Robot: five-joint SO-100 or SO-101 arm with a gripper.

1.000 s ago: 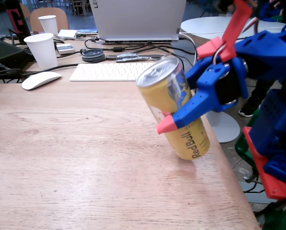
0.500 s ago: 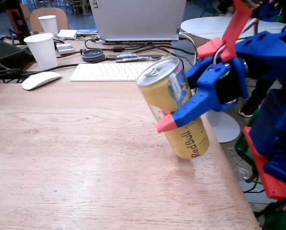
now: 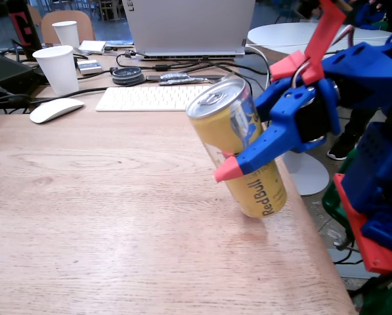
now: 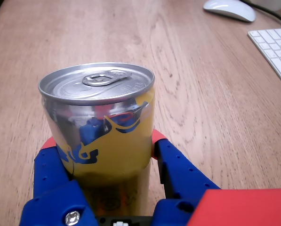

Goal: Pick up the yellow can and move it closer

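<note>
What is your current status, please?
Gripper shut on yellow can. Can tilted near the table's right edge in the fixed view. Nothing in the way.

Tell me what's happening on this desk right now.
A blue and red robot gripper is clamped around the yellow can, one finger on each side. In the fixed view the can is tilted, near the right edge of the wooden table; whether its base touches the wood is hard to tell. Behind it sit a white keyboard, a mouse, a laptop and two paper cups.
</note>
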